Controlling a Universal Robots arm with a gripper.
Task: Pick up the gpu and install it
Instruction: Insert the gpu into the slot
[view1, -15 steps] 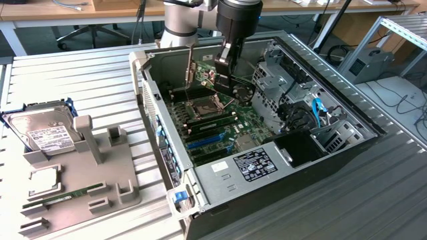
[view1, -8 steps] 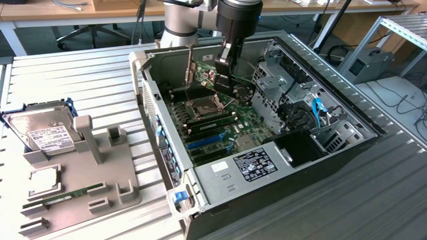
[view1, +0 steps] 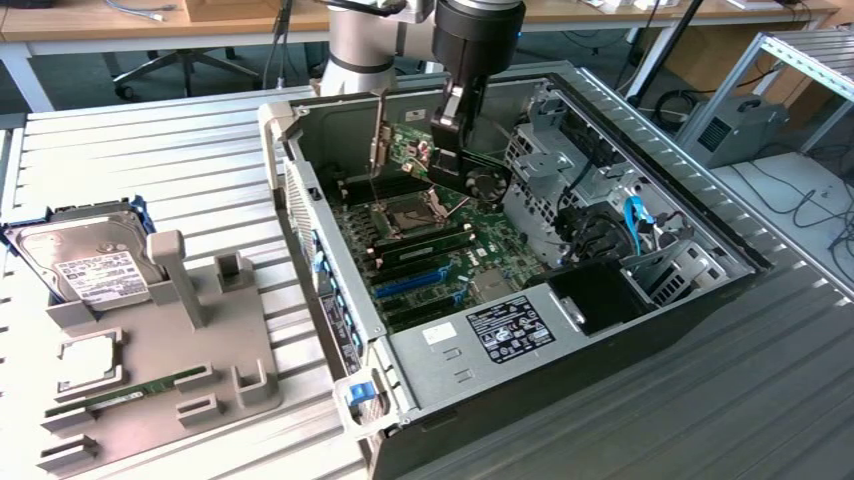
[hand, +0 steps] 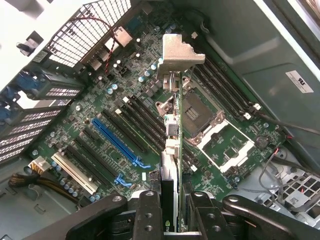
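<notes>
- The hand (view1: 451, 140) is clamped on the gpu (view1: 470, 172), holding it edge-down over the motherboard (view1: 427, 250) inside the open computer case (view1: 667, 340)
- The case lies on a ribbed grey metal worktop (view1: 147, 150), beside a grey holder (view1: 214, 370)
- Wooden desks (view1: 80, 20) and an office chair (view1: 174, 65) stand behind

Arm (view1: 358, 45) upright, wrist facing down — gripper (view1: 451, 138) clamped on gpu (hand: 172, 145), approx. vert.

The ribbed metal table (view1: 160, 140) carries an open computer case (view1: 299, 150) and a grey parts holder (view1: 234, 340).
</notes>
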